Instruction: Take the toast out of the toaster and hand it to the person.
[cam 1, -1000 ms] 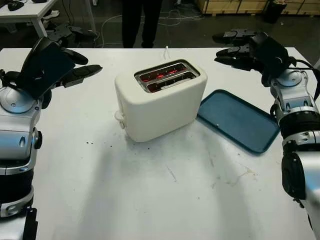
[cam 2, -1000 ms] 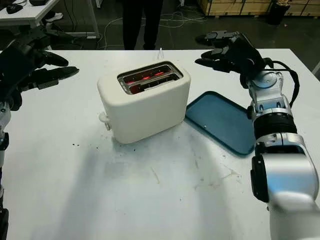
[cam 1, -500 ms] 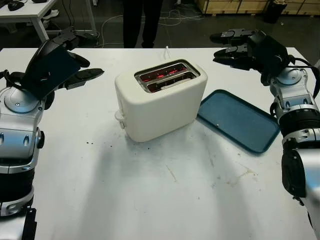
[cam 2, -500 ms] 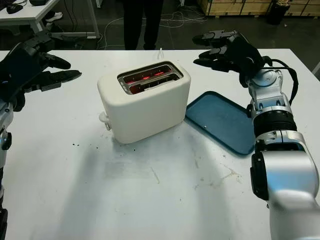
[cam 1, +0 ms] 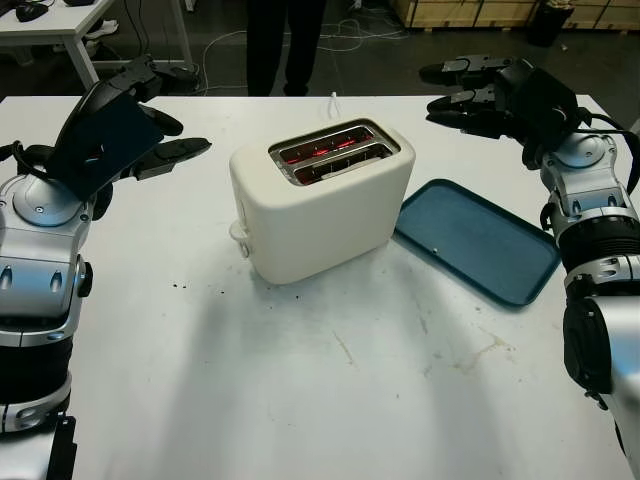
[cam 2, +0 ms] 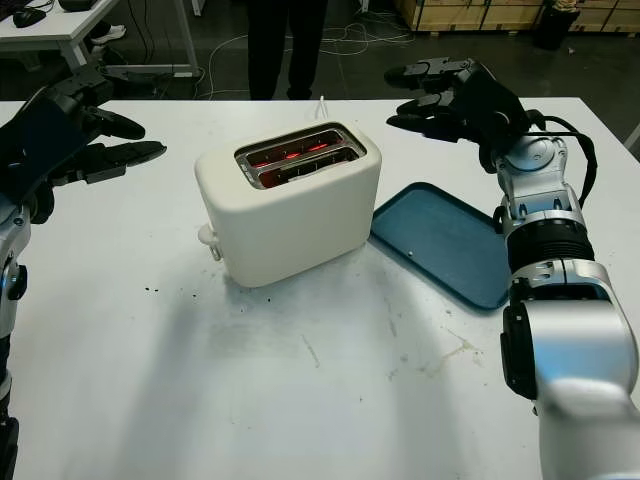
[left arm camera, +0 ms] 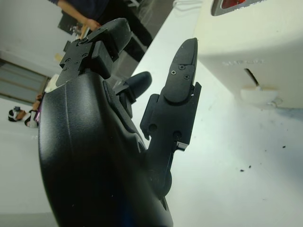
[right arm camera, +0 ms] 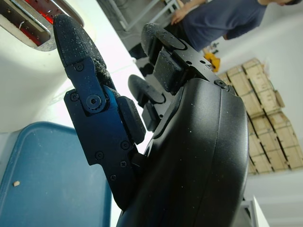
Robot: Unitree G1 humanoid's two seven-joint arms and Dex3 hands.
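Toast: sits down inside the slots (cam 1: 335, 150) of the cream toaster (cam 1: 320, 205), mid-table; slots glow red, nothing projects above the rim. Slices themselves hard to make out against the glow, so count and exact seating uncertain.

Left hand (cam 1: 140, 125): raised above the table well left of the toaster, empty, not closed on anything. Right hand (cam 1: 480, 85): raised behind and right of the toaster, above the far end of the blue tray (cam 1: 475, 240), likewise empty and unclosed. Neither touches the toaster.

Step in hand (judgement): waiting, both hands held still. Toast is not up, so the side lever (cam 1: 240, 235) probably needs lifting first; bring one hand over the slots, pinch a slice by its top edge, avoid the hot metal rim.

Person (cam 1: 285, 40): stands beyond the far table edge; legs alone in the head views, upper body cut off
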